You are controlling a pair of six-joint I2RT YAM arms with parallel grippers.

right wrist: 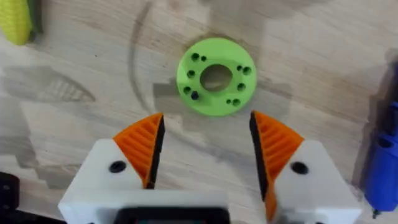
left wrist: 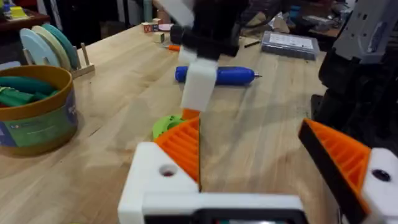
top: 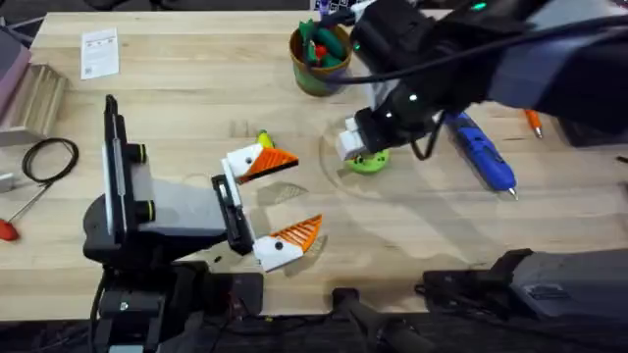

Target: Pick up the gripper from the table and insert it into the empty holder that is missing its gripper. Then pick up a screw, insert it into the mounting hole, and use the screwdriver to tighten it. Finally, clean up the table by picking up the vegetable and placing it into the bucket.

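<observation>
The screwdriver [top: 485, 152], bright blue, lies flat on the table [top: 177, 88].

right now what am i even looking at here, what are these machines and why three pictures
Two robot arms work at a wooden table. One picture looks down from above; the other two come from cameras on each arm's wrist. Each arm ends in a claw, white with orange ribbed pads. The left claw is open and holds nothing. The right claw is open too, hovering over a green holed disc. Also on the table: a blue screwdriver, a small yellow vegetable and a bucket with toy vegetables inside.
</observation>
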